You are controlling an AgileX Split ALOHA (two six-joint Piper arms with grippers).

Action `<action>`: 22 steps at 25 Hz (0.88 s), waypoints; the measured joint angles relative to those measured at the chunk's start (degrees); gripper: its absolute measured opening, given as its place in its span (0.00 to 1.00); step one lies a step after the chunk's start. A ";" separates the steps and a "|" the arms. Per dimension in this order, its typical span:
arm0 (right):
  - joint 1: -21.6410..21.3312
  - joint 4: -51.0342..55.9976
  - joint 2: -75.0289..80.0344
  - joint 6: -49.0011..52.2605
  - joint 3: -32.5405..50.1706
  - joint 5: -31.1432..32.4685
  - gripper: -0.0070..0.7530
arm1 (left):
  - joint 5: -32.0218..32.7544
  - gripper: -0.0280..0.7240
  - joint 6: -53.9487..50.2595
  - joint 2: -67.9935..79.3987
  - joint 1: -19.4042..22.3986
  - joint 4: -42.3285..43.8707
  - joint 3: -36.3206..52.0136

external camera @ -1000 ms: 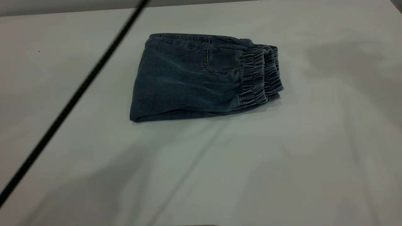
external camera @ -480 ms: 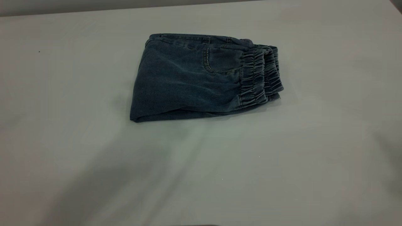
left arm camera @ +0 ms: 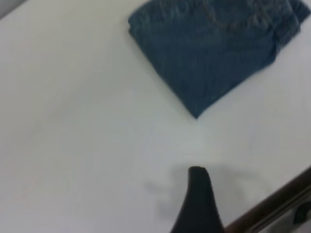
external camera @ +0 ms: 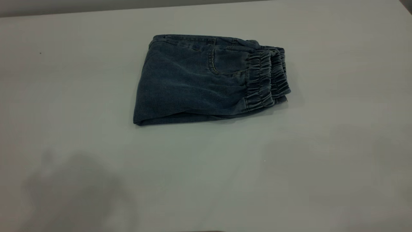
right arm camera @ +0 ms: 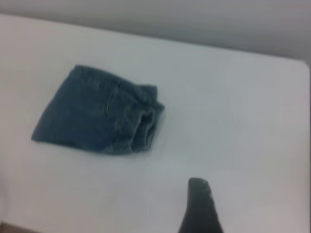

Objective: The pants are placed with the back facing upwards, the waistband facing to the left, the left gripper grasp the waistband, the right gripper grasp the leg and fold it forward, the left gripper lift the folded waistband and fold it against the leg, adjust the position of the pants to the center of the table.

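Note:
The pants (external camera: 193, 83) lie folded into a compact blue denim bundle on the table (external camera: 206, 167), a little behind its middle. The ruched waistband (external camera: 265, 79) is stacked in layers on the bundle's right side, and a pocket seam shows on top. The leg is hidden inside the fold. Neither arm appears in the exterior view. The left gripper (left arm camera: 197, 170) is shut, high above bare table and well away from the pants (left arm camera: 214, 48). The right gripper (right arm camera: 198, 180) is shut too, over bare table and apart from the pants (right arm camera: 97, 114).
Soft arm shadows fall on the near part of the table (external camera: 74, 187). A dark wooden table edge (left arm camera: 272, 208) runs past the left gripper in the left wrist view. A grey wall (right arm camera: 194, 19) stands behind the table's far edge.
The black cable that crossed the left of the exterior view one second ago has gone. The arm shadows have slid toward the near edge. The pants have not moved.

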 joint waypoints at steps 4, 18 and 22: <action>0.00 1.19 -7.10 0.00 7.85 0.00 0.58 | 0.00 0.71 0.21 -8.28 0.00 -0.85 8.39; 0.00 1.66 -26.98 -2.93 29.93 -1.11 0.58 | 0.00 0.71 0.24 -32.40 -0.11 -1.10 32.23; 0.00 1.66 -27.60 -3.32 32.49 -4.30 0.58 | 0.00 0.71 0.24 -37.24 -0.11 -1.10 36.63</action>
